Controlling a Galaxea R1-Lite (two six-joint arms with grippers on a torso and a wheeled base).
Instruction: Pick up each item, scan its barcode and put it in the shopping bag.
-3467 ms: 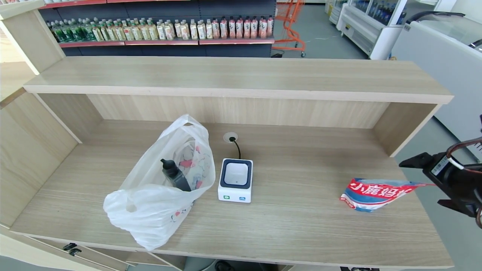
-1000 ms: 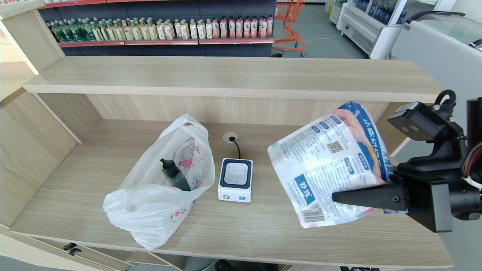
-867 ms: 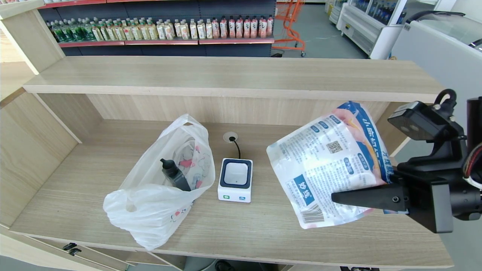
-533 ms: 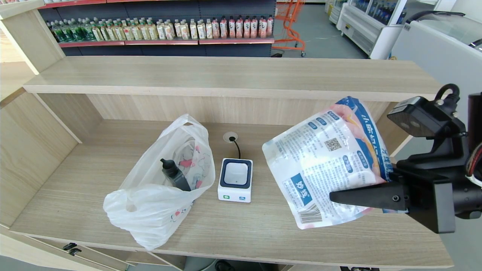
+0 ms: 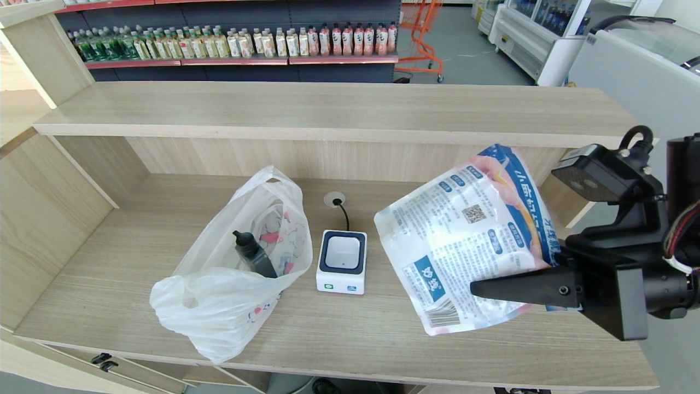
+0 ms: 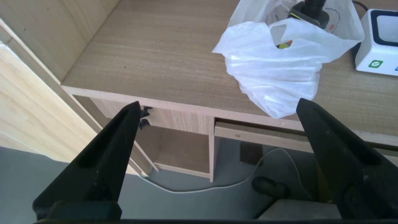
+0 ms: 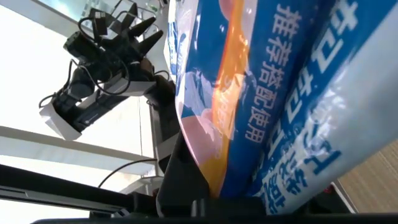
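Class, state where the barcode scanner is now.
Head view: the scanner sits on the counter, right of the shopping bag, left of the held pouch.

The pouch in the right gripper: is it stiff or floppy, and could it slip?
Probably fairly stiff: gripped near one side by the right gripper, the pouch is spread out with only slight bowing. It seems light, since it does not droop. Its glossy film could be slippery, so the fingers should pinch firmly.
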